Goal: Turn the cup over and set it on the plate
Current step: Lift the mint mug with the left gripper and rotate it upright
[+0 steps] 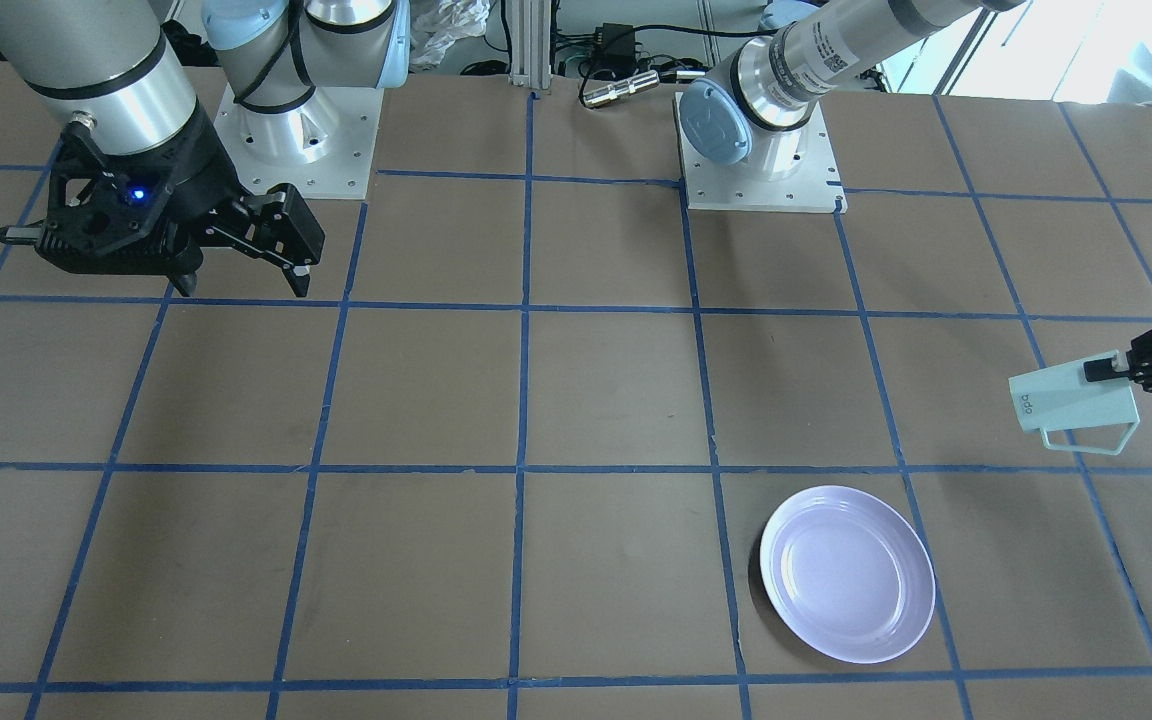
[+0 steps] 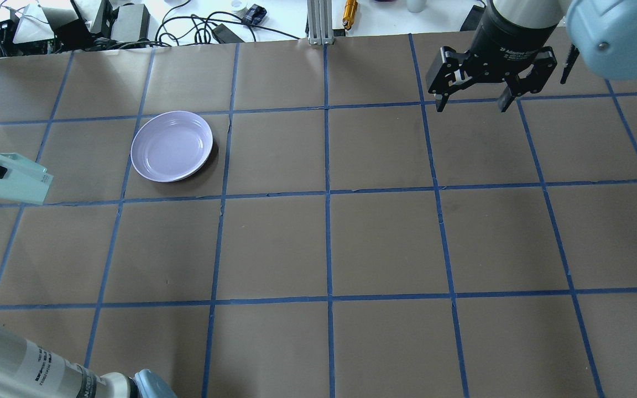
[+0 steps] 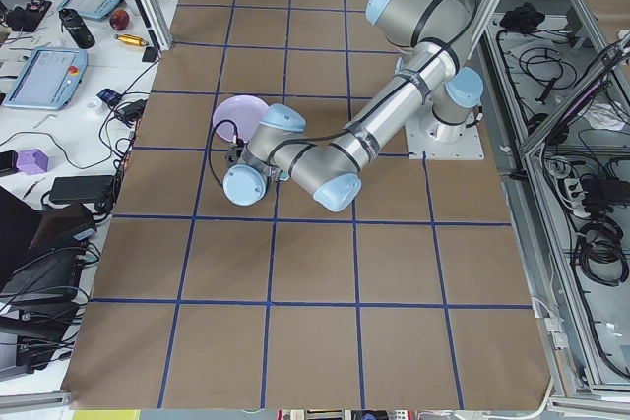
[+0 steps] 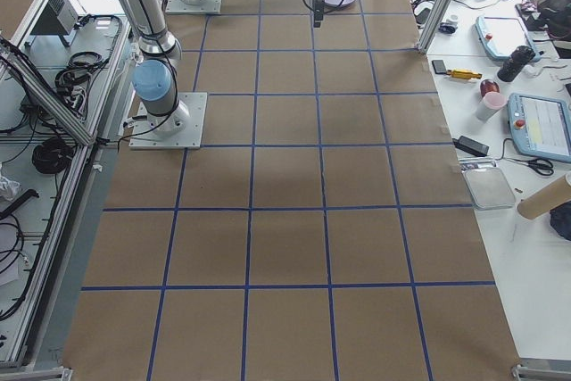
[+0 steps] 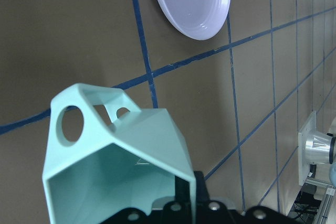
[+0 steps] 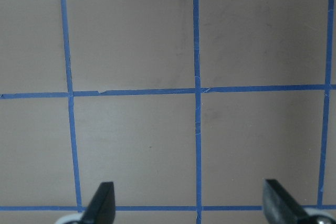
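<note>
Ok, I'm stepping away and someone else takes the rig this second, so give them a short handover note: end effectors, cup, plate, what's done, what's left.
Left end effector: shut on the cup, pinching its wall at the mouth.
Right end effector: open, empty, above bare table far from the job.
Cup: on its side, apparently lifted off the table, lettered base pointing toward the table's middle.
Plate: flat on the table, nothing on it, apart from the cup.
Done: cup grasped and partly turned.
Left: bring it mouth-up, carry it over the plate, set it down, release.
</note>
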`<state>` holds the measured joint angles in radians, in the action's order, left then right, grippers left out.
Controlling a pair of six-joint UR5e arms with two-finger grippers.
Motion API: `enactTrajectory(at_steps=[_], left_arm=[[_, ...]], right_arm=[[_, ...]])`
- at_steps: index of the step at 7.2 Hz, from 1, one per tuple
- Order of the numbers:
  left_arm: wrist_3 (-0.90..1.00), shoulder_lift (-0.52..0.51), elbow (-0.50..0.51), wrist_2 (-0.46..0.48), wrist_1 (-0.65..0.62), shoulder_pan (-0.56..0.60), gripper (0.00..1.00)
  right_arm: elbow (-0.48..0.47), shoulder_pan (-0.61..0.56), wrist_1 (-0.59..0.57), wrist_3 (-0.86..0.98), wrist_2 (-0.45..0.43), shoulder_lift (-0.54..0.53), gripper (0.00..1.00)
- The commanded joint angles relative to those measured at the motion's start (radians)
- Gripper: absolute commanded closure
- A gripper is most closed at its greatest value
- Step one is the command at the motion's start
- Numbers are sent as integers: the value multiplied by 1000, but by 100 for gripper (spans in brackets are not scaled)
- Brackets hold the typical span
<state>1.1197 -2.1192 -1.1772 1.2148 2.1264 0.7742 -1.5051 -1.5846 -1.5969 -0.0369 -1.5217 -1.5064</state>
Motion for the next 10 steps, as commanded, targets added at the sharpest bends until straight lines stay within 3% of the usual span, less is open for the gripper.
enactTrajectory(at_steps=[1,3,6,8,9,10], left_arm=[[-191,92,-12,53,10,103,100],[-360,183,-79,58,-11,192,100],[-529,323,-304,124,-300,304,100],[-671,347,-369,233,-510,429,100],[-696,326,-378,255,-593,483,100],[-696,314,-389,335,-650,528,100]], right_arm=[[0,0,0,0,0,0,0],[0,0,0,0,0,0,0],[0,0,0,0,0,0,0],[0,0,0,0,0,0,0],[0,0,0,0,0,0,0],[0,0,0,0,0,0,0]])
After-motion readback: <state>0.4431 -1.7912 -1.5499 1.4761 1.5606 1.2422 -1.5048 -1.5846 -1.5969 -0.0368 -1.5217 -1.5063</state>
